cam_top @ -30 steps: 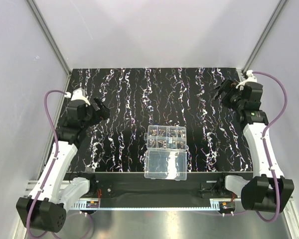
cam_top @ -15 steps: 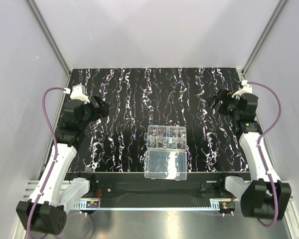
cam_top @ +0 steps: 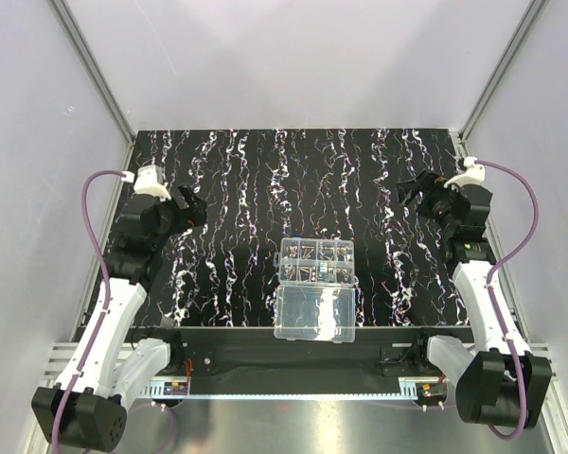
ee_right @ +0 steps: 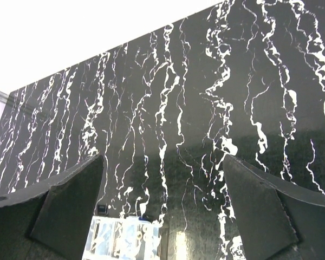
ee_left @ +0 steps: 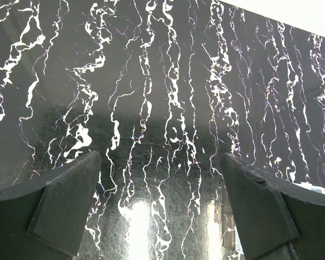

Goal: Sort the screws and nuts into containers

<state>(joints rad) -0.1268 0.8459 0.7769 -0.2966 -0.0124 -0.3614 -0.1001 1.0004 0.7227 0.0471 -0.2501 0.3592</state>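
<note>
Containers [cam_top: 315, 261] long axis left-right, lid [cam_top: 314, 315] nearside | screws [cam_top: 308, 252] seemingly inside | left gripper [cam_top: 191, 203], right gripper [cam_top: 408, 191] wide, empty

No legible text or labels anywhere.

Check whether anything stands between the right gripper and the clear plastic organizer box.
Nothing visible does. Only bare black white-streaked mat lies between the open right gripper and the clear plastic organizer box, whose lid lies open toward the arm bases.
</note>
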